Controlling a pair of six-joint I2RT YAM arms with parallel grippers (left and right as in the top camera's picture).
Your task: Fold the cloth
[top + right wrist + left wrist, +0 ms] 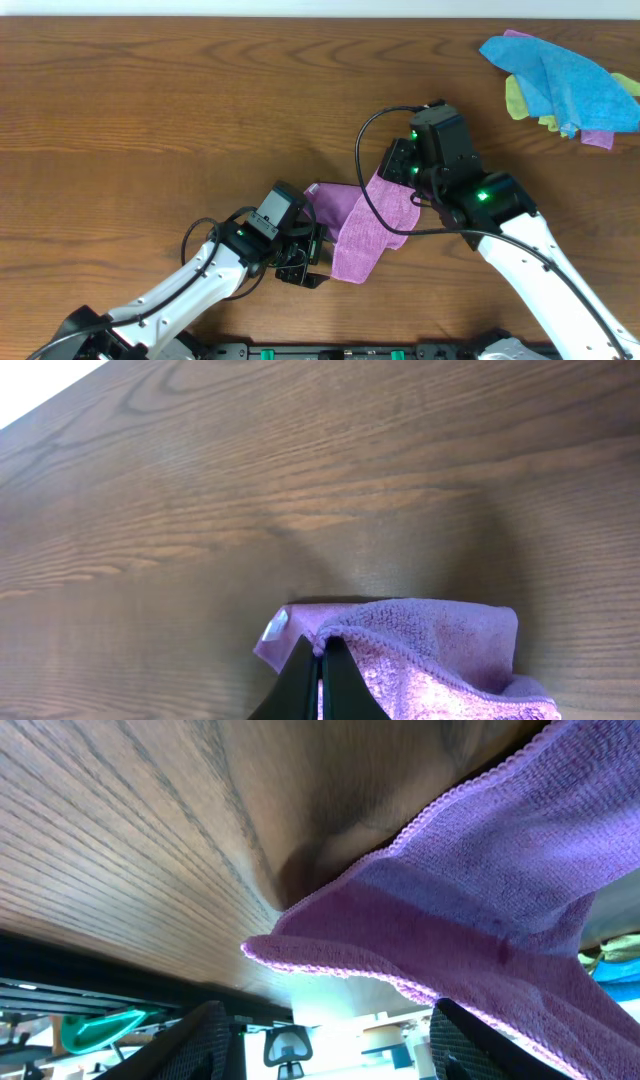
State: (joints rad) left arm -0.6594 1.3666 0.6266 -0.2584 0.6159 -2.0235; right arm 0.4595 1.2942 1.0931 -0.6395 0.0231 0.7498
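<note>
The cloth (365,225) (lilac, with a fine weave and a stitched hem) hangs from the right fingers over the bench (150,110) as a long, loosely doubled band. Its near end hangs close to the bench's front edge. At the cloth's far end the right fingers (322,678) are pressed together on a fold of it, and the fabric humps up around their tips. A small white tag (273,628) shows at the cloth's edge just left of them. At the cloth's near-left side sit the left fingers (308,268), standing well apart. In the left wrist view a hemmed corner of the cloth reaches toward the gap between them and the fabric passes in front of one finger, but they clamp nothing. A black cable (362,150) arcs beside the cloth's far end, at the right wrist. Well off to the right of the cloth, toward the bench's far corner, lies a heap of other cloths (565,72) — a bright blue one on top, with yellow-green and pink edges showing under it.
</note>
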